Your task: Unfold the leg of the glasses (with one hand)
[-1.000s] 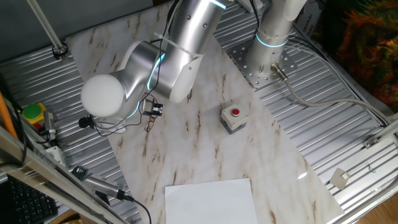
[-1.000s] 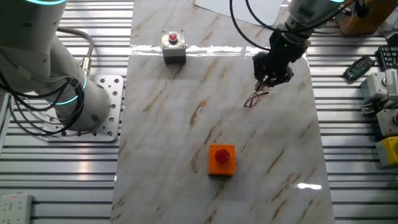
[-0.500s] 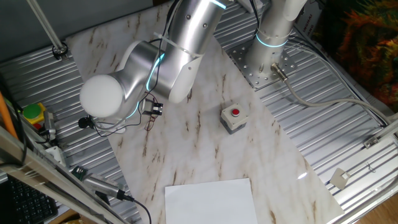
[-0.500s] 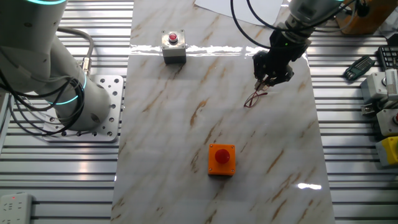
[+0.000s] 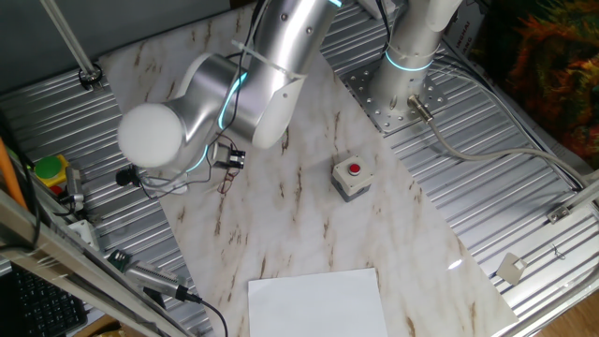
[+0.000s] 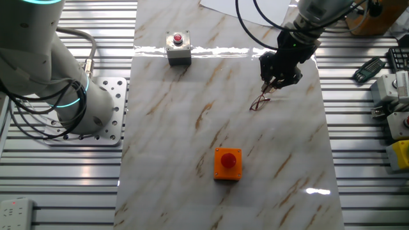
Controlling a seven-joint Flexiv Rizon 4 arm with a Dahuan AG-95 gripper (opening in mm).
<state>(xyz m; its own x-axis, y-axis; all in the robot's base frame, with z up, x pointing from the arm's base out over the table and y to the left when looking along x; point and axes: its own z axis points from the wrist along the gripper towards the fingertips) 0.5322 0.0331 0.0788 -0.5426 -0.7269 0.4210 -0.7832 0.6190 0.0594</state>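
Since a second ago we've barely budged — our arm (image 5: pixel 234 89) has shifted a touch up and away from the near edge, and the glasses (image 6: pixel 259 102) have moved a hair toward the grey box side. That's about it.

Our claw (image 6: pixel 273 85) hangs over the marble board (image 6: pixel 192 160) at its far-right part as the other fixed view shows it, tips pointing down at the upper end of the glasses. The fingers sit close together, pinching the wire. The leg is too thin to pick out from the rest of the frame here.

The glasses hang from the claw above the board, a small dark reddish squiggle running down and left from the tips. In the one fixed view they show just under the black claw (image 5: pixel 230 161), clear of our big silver elbow.

Further out: the grey box (image 6: pixel 178 48) with its red button sits near the board's top-left in the other fixed view, well apart from the glasses. An orange box (image 6: pixel 227 163) with a red button sits lower down the middle of the board. A white sheet (image 5: pixel 318 301) lies at the near edge in the one fixed view.
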